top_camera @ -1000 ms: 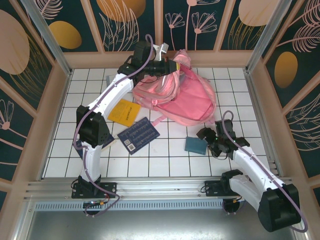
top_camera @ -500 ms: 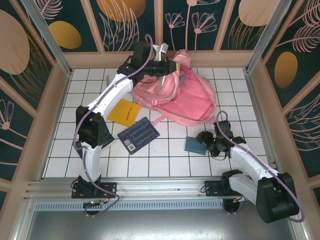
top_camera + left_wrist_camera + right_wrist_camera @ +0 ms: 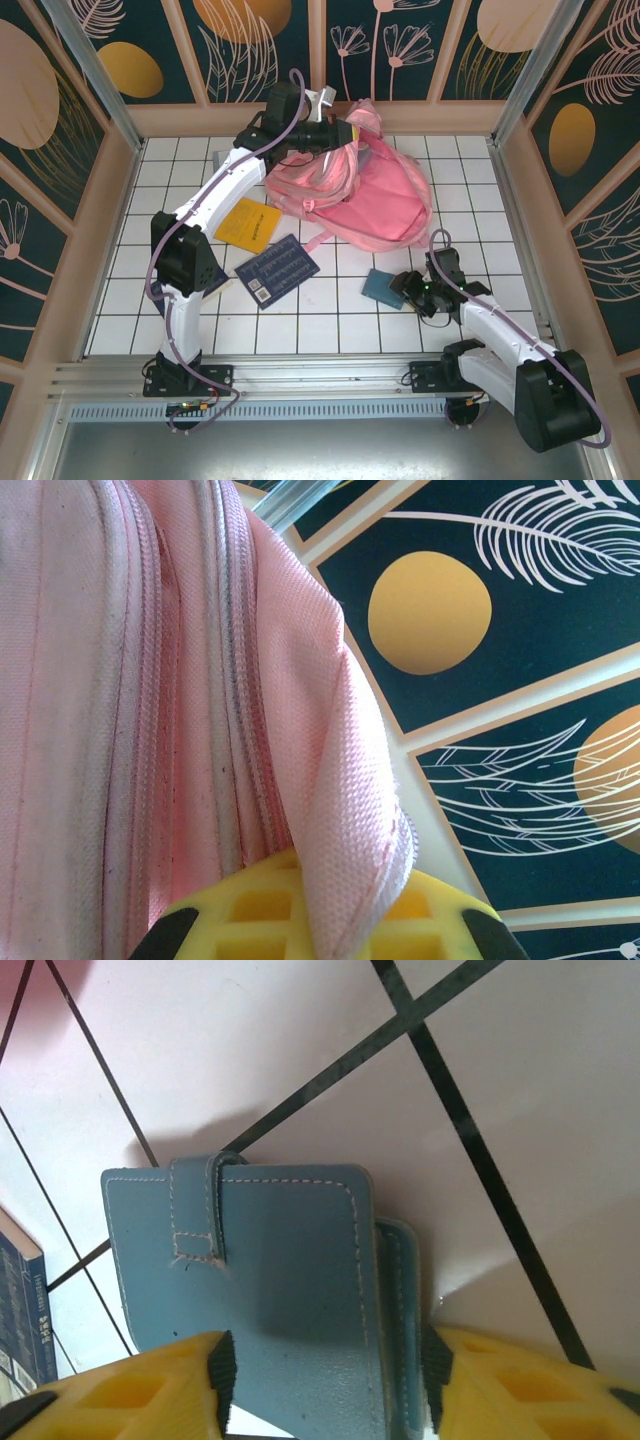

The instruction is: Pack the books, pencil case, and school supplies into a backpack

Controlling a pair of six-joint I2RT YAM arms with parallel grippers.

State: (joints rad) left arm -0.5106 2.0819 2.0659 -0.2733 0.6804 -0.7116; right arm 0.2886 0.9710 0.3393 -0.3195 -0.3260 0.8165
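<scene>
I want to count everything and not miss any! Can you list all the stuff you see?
backpack: one, pink, far middle of the table
yellow book: one, yellow-orange, left of backpack
navy books: two, navy, one just nearer than yellow book, one partly hidden under left arm
grey book: one, grey, far left, partly hidden
pad: one, teal, in front of backpack
table: one, white tiles
left gripper: one, yellow fingers, shut on backpack fabric
right gripper: one, yellow fingers, either side of pad
</scene>
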